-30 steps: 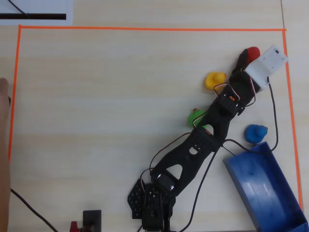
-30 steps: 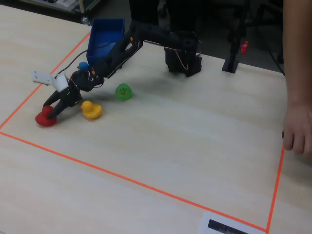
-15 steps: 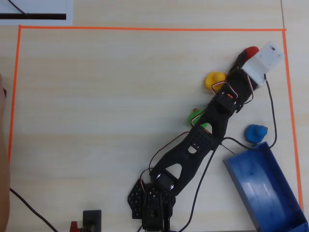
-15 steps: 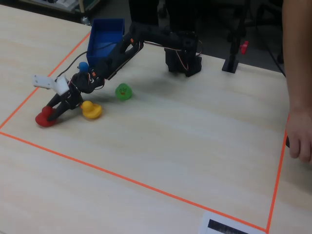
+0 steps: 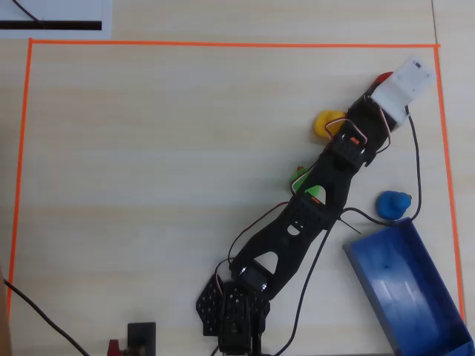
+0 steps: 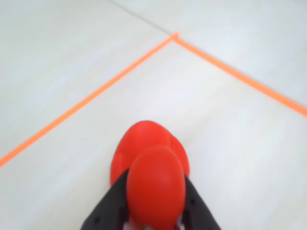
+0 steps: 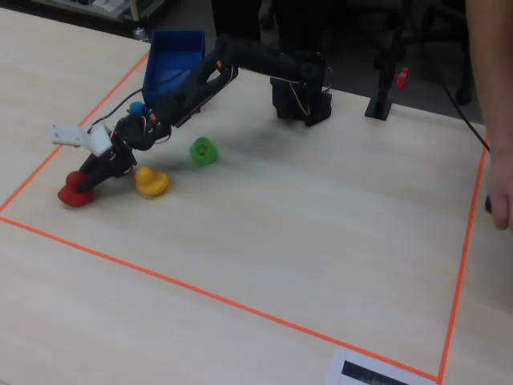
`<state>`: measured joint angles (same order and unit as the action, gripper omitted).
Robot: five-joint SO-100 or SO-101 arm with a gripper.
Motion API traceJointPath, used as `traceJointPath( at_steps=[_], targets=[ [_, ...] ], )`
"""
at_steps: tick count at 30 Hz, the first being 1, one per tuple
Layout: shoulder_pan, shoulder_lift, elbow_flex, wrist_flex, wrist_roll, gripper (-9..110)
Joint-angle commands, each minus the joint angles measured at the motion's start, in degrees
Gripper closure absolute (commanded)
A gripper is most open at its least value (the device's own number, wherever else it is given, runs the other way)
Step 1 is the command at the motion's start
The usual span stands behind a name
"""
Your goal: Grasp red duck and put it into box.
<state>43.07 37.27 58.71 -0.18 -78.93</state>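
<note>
The red duck (image 6: 152, 163) fills the lower middle of the wrist view and rests on the table. My gripper (image 6: 156, 184) has its black fingers (image 6: 112, 201) pressed on both sides of the duck's head, shut on it. In the overhead view the red duck (image 5: 384, 77) peeks out from under the white wrist camera (image 5: 402, 87) near the top right tape corner. In the fixed view the gripper (image 7: 86, 183) sits on the red duck (image 7: 70, 194) at the far left. The blue box (image 5: 408, 293) lies at the bottom right of the overhead view and is empty; it also shows in the fixed view (image 7: 172, 60).
A yellow duck (image 5: 325, 122) lies right beside the arm, a green duck (image 5: 300, 178) is partly under it, and a blue duck (image 5: 393, 204) sits just above the box. Orange tape (image 5: 223, 44) frames the work area. A person's hand (image 7: 498, 192) is at the fixed view's right edge.
</note>
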Motion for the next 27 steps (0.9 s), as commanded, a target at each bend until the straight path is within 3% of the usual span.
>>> traceJointPath(
  at_steps=[1, 8, 14, 27],
  targets=[
    [1.14, 14.85, -0.97, 11.95, 4.04, 101],
    [3.43, 34.54, 1.58, 38.58, 9.32, 101],
    [15.64, 41.66, -0.97, 57.39, 7.91, 101],
    [36.74, 58.54, 13.36, 77.87, 3.43, 101]
  ],
)
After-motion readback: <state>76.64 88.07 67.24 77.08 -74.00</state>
